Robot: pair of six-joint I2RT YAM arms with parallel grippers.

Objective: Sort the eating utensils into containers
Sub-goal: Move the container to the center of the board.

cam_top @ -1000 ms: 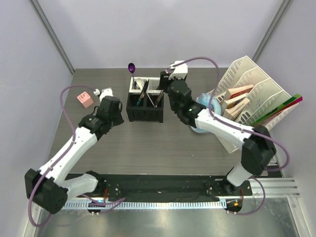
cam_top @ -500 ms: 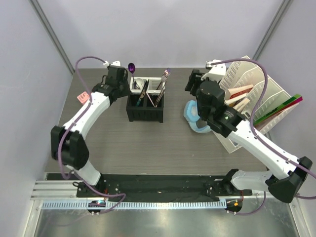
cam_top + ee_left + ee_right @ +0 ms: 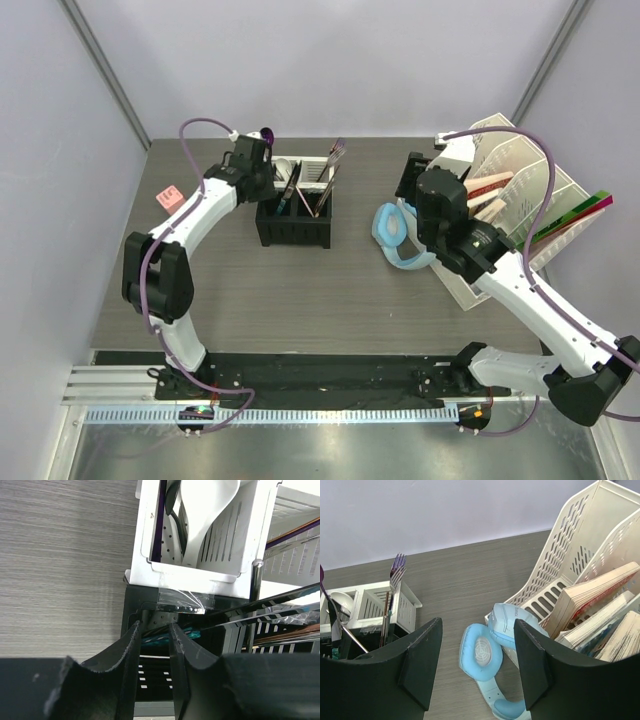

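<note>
- Sorting looks all but done, I judge: the slim cutlery stands in the black plastic caddy of square compartments [image 3: 295, 228] at the back of the grey wood-grain counter [image 3: 300, 290]. The overhead view shows none lying loose.
- Rear cells, white slotted inserts: a glossy white ceramic soup spoon [image 3: 210, 502] with a deep rounded bowl. A purple metallic spoon [image 3: 267, 133] pokes up at the back left corner. A purple metallic fork [image 3: 396, 566] stands tines up in the next cell.
- Front cells: a thin shiny black knife [image 3: 280, 596] and brown chopsticks [image 3: 290, 634] lean across. A teal-green patterned piece [image 3: 192, 632] sits low, mostly hidden.
- My left gripper [image 3: 152, 645] is at the caddy's left side, tips over the black cell next to the white one. The matte black fingers are a narrow slit apart, with nothing between them that I can see.
- My right gripper [image 3: 477, 630] is spread wide and empty, well right of the caddy, above the light blue padded headphones [image 3: 482, 655].
- Left to do, my guess: at most a check that each type has its own cell. I can't tell the count per cell.
- Textures: the caddy walls are hard and perforated. Crinkled clear tape [image 3: 182, 600] joins the white insert to the black box. The metal pieces are slick and thin, and the ceramic is smooth and thicker.
- Not task: the big white slotted plastic rack [image 3: 500, 135] holding books, and the small pink block [image 3: 168, 198].
</note>
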